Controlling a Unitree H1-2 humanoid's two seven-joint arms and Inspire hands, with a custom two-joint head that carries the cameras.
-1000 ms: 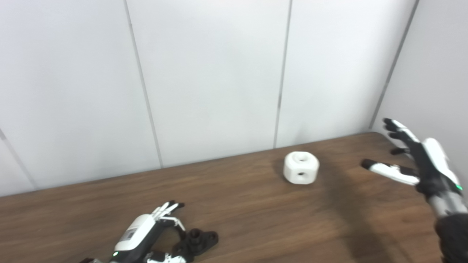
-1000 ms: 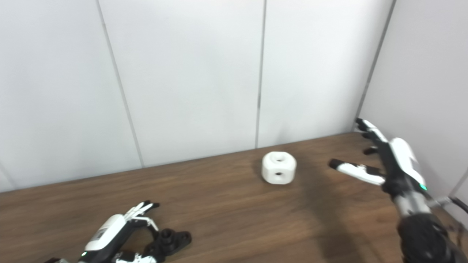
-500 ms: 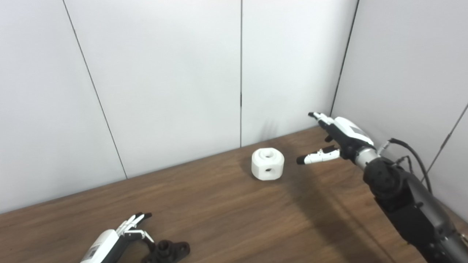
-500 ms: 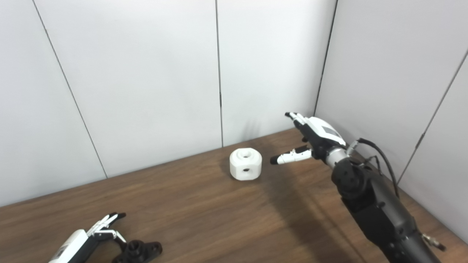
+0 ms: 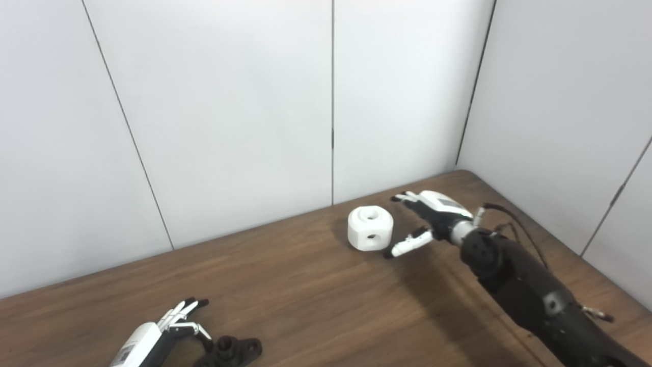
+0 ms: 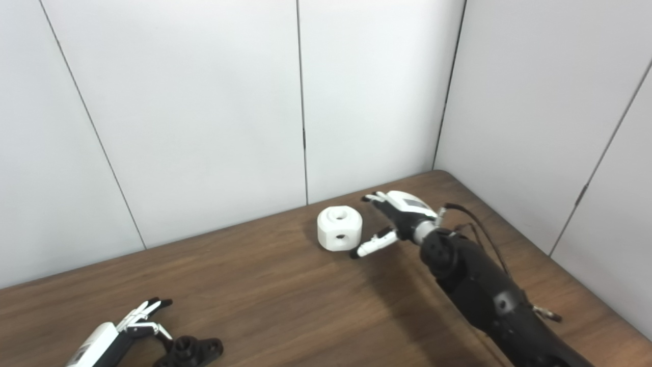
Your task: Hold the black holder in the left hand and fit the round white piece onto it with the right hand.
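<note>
The round white piece [image 5: 370, 228] stands on the brown table near the back wall, with a hole on top and one on its side. My right hand [image 5: 425, 219] is open just right of it, its fingers spread behind and beside the piece and its thumb low at the front, not closed on it. The black holder [image 5: 230, 350] lies at the bottom left edge, partly cut off. My left hand [image 5: 158, 339] lies beside it on its left, pinching it between thumb and index finger, with the other fingers stretched forward.
The wooden table [image 5: 316, 300] runs to white panel walls at the back and at the right, meeting in a corner [image 5: 458, 171]. My dark right forearm [image 5: 530, 300] stretches across the table's right side.
The camera turned right and settled. My right hand moved left and down from beside the wall corner to close alongside the white piece. The left hand and holder stayed put.
</note>
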